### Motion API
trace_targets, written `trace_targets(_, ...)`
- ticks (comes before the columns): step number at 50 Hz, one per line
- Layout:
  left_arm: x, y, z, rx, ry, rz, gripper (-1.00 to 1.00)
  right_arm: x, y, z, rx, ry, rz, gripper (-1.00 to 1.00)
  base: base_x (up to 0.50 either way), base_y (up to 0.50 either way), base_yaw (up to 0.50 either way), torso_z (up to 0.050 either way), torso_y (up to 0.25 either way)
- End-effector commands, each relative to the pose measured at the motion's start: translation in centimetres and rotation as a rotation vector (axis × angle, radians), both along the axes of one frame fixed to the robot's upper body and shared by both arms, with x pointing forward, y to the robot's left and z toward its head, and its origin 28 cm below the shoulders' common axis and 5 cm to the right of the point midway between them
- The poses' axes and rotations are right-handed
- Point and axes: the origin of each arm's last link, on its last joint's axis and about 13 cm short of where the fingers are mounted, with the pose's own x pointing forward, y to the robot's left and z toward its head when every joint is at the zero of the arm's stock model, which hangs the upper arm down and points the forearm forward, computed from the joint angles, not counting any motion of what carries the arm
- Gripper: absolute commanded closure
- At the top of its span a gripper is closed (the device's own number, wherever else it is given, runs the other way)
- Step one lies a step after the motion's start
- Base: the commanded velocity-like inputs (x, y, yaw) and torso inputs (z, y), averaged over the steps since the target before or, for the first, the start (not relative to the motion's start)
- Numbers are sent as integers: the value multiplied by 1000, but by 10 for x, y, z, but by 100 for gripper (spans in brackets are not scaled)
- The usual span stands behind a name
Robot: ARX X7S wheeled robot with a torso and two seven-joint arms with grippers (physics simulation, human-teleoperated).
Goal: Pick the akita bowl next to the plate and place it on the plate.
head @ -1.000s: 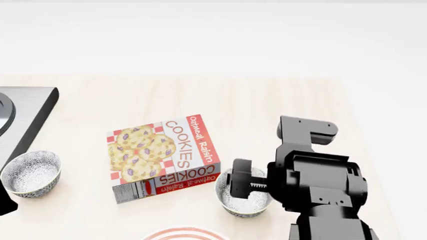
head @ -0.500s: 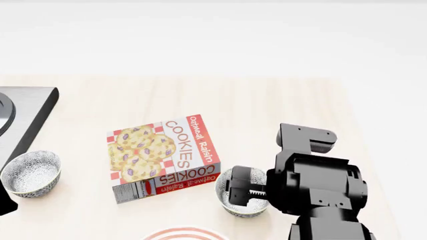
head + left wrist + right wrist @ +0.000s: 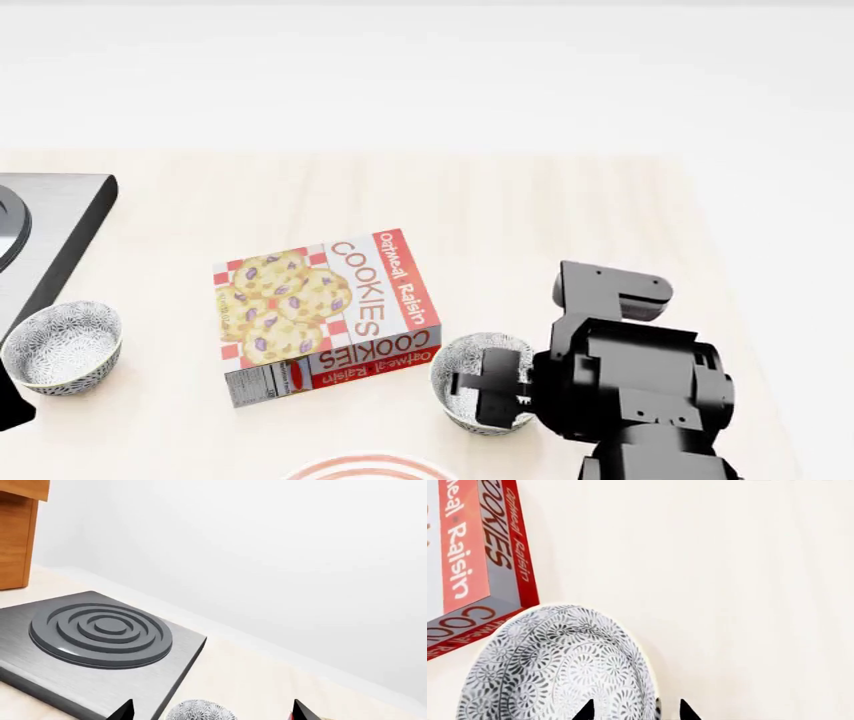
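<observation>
Head view showed the right gripper (image 3: 497, 392) down at the akita bowl (image 3: 470, 385), its dark fingers over the bowl's right rim. Right wrist view showed two black fingertips (image 3: 585, 711) set a little apart with the bowl's rim (image 3: 650, 690) running between them, so the jaws stood partly spread astride the rim; whether they touched it could not be told. The bowl sat on the table (image 3: 534, 220), just right of the cookie box (image 3: 327, 315) and touching or nearly touching its lower right corner. The plate (image 3: 371, 467) lay below the box, only its red-ringed top edge in view, near the bowl but apart from it. A second patterned bowl (image 3: 63, 345) stood well left of the box, beside the stove plate (image 3: 54, 240). In the left wrist view the left gripper (image 3: 212, 711) showed only two widely parted fingertips, with that second bowl (image 3: 200, 712) low between them and the grey burner (image 3: 100, 628) beyond.
</observation>
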Motion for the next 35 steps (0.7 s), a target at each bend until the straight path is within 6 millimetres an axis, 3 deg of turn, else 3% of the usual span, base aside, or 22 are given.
trace_targets(1, 0, 0, -1, 1, 0, 0, -100, 1, -1, 0, -7, -11, -14, 100, 0, 0, 0, 0, 0)
trace_targets(18, 0, 0, -1, 2, 0, 1, -100, 6, -6, 1, -64, -100, -22, 100, 0, 0, 0, 0, 0)
trace_targets(22, 0, 0, 0, 2, -1, 1, -100, -1, -8, 4, -90, -122, -2, 100, 0, 0, 0, 0, 0)
trace_targets(35, -1, 0, 2, -1, 0, 2, -100, -24, -6, 37, -143, -214, 46, 100, 0, 0, 0, 0, 0)
